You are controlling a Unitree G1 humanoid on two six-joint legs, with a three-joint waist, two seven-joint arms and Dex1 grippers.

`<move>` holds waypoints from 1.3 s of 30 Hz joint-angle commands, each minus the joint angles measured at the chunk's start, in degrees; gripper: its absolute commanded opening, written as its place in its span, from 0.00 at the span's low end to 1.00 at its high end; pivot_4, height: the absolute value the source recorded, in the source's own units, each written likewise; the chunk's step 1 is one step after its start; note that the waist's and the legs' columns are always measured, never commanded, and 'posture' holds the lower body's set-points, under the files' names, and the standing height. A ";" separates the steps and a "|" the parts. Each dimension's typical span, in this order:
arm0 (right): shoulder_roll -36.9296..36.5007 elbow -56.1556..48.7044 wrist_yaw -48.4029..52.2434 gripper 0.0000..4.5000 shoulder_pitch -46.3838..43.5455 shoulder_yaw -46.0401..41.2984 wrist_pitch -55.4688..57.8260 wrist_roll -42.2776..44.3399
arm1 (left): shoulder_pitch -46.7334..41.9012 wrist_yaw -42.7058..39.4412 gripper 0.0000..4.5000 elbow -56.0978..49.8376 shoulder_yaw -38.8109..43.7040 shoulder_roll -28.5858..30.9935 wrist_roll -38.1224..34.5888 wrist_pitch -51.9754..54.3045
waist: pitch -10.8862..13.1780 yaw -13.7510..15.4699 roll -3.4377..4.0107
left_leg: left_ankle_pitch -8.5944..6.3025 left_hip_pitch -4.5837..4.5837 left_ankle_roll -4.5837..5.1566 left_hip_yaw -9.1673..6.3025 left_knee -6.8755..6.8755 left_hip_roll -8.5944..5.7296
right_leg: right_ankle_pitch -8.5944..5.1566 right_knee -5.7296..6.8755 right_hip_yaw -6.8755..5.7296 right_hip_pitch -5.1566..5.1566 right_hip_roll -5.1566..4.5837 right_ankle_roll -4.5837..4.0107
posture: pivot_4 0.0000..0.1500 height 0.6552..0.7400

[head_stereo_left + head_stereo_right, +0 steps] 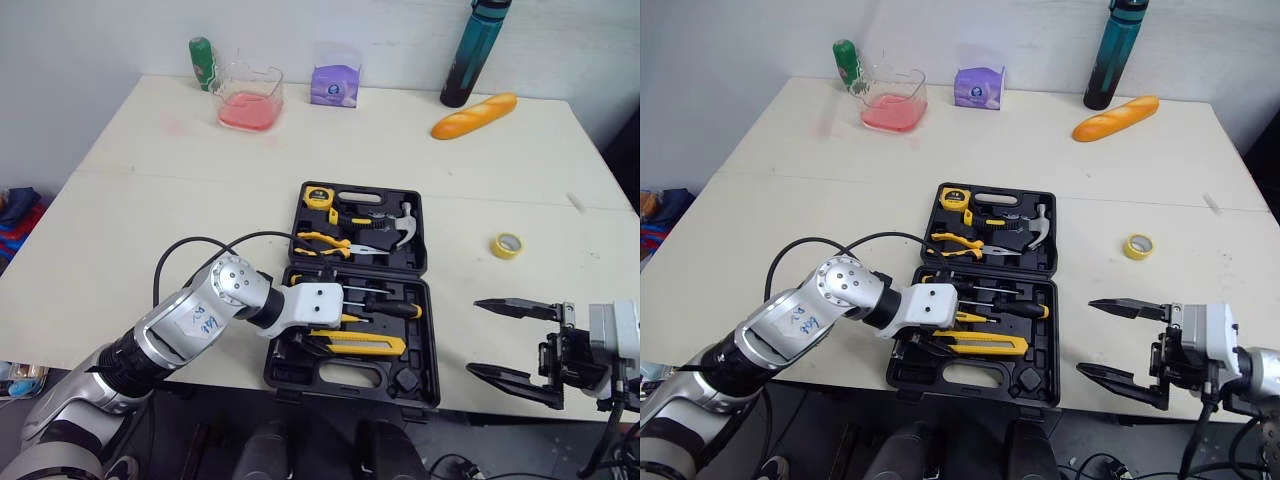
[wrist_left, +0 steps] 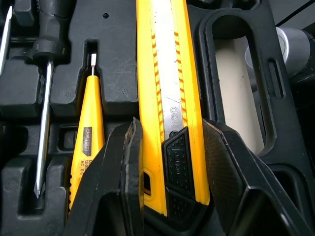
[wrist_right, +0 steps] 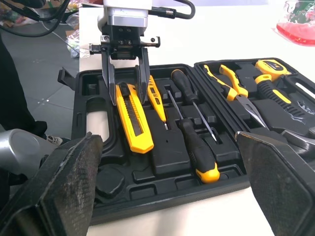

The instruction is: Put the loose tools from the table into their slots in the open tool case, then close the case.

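Tool case [image 1: 340, 380] open flat on the pale table [image 1: 150, 200], close to the front edge, lid half lying farther back. Left gripper [image 3: 127, 86] down in the near half, black fingers narrowed onto the rear end of the yellow utility knife [image 1: 368, 345], one pad against each side. Knife flat and lengthwise in the tray, just beside the case's handle cut-out. Right gripper [image 1: 476, 337] to the right of the case, at the table's front edge, fingers spread wide with nothing between them.

Along the back of the table: tall teal bottle [image 1: 478, 50], bread loaf [image 1: 475, 115] just beside it, clear box [image 1: 250, 95] with pink contents, purple pack [image 1: 335, 87], green bottle [image 1: 203, 62].

In the lid half: hammer [image 1: 400, 228], yellow-handled pliers [image 1: 325, 242], yellow tape measure [image 1: 318, 196] in the far left corner. In the near half: two black-handled screwdrivers [image 3: 196, 140] seated in their slots, and a slim yellow tester pen [image 2: 86, 142] between them and the knife.

Yellow tape roll [image 1: 508, 245] loose on the table, right of the case and apart from it.
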 commanded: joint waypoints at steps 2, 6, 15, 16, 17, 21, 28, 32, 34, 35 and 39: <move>-0.97 -2.20 -0.78 1.00 -0.55 -0.29 0.96 1.14 | 0.30 -1.02 0.60 -0.29 -1.23 0.22 0.83 -0.29 | 0.00 -0.02 0.00 | 0.00 0.00 0.00 0.00 0.00 0.00 | 0.00 0.00 0.00 0.00 0.00 0.00 | 1.00 1.00; -1.02 -2.41 -1.25 1.00 -0.99 -0.14 1.56 1.05 | -0.08 -1.76 0.78 0.65 1.20 -0.79 -0.52 -1.56 | 0.00 0.02 0.01 | 0.00 -0.06 0.00 -0.06 0.00 -0.01 | 0.00 0.01 -0.06 0.02 0.01 0.00 | 1.00 1.00; -1.15 -3.64 -2.06 1.00 -1.14 -0.47 2.88 1.46 | 0.50 -3.73 0.78 3.72 7.63 -2.85 -4.06 -9.85 | 0.00 0.09 0.01 | 0.00 -0.12 0.01 -0.12 0.05 -0.03 | 0.01 0.02 -0.25 0.02 -0.01 0.01 | 1.00 1.00; -1.10 -3.74 -2.13 1.00 -1.14 -0.55 2.99 1.51 | 0.61 -3.39 0.78 4.59 8.08 -2.93 -3.59 -11.21 | 0.00 0.09 0.01 | 0.00 -0.12 0.01 -0.12 0.06 -0.03 | 0.01 0.01 -0.25 0.02 0.00 0.01 | 1.00 1.00; -1.07 -3.70 -2.09 1.00 -1.13 -0.59 2.99 1.50 | 0.62 -2.91 0.78 5.28 8.23 -2.85 -3.03 -11.45 | 0.00 0.09 0.01 | 0.00 -0.11 0.01 -0.12 0.06 -0.03 | 0.01 0.02 -0.26 0.03 0.00 0.01 | 1.00 1.00; -0.84 -3.13 -1.78 1.00 -1.32 -0.42 2.75 1.25 | 1.23 -2.98 0.78 6.56 8.26 -2.72 -2.29 -13.77 | 0.00 0.00 0.01 | 0.00 -0.10 0.01 -0.11 0.06 -0.04 | 0.01 0.02 -0.53 0.03 0.01 0.01 | 1.00 1.00; -0.06 -0.47 -0.40 1.00 -1.48 0.37 0.82 -0.06 | 3.46 -5.08 0.78 4.86 9.82 -2.65 -4.20 -16.94 | 0.00 0.05 0.01 | 0.00 -0.12 0.01 -0.12 0.06 -0.04 | 0.01 0.04 -0.59 0.03 -0.01 0.02 | 1.00 1.00; 0.03 0.72 0.26 1.00 -1.09 0.28 -0.38 -0.52 | 6.38 -7.02 0.78 4.02 13.46 -1.97 -6.88 -21.81 | 0.01 0.04 0.02 | 0.00 -0.13 0.01 -0.14 0.06 -0.03 | 0.01 0.05 -0.61 0.03 -0.01 0.02 | 1.00 1.00; 0.03 1.02 0.38 1.00 -0.96 0.32 -0.75 -0.66 | 7.64 -7.70 0.78 3.80 14.50 -1.63 -7.40 -23.65 | 0.01 0.00 0.02 | 0.00 -0.12 0.01 -0.15 0.06 -0.02 | 0.01 0.04 -0.61 0.04 -0.02 0.02 | 1.00 1.00; 0.05 1.13 0.43 1.00 -0.87 0.33 -0.90 -0.74 | 8.93 -8.43 0.78 3.24 14.91 -0.92 -7.55 -24.95 | 0.01 0.00 0.02 | 0.00 -0.11 0.01 -0.14 0.06 -0.02 | 0.01 0.03 -0.61 0.04 -0.02 0.02 | 1.00 1.00; 0.18 1.91 0.83 1.00 -0.64 0.58 -1.67 -0.91 | 12.39 -7.66 0.78 2.50 13.46 0.51 -3.55 -29.26 | 0.01 -0.04 0.04 | 0.00 -0.07 0.01 -0.13 0.06 -0.02 | 0.01 0.02 -0.61 0.05 -0.02 0.02 | 1.00 1.00</move>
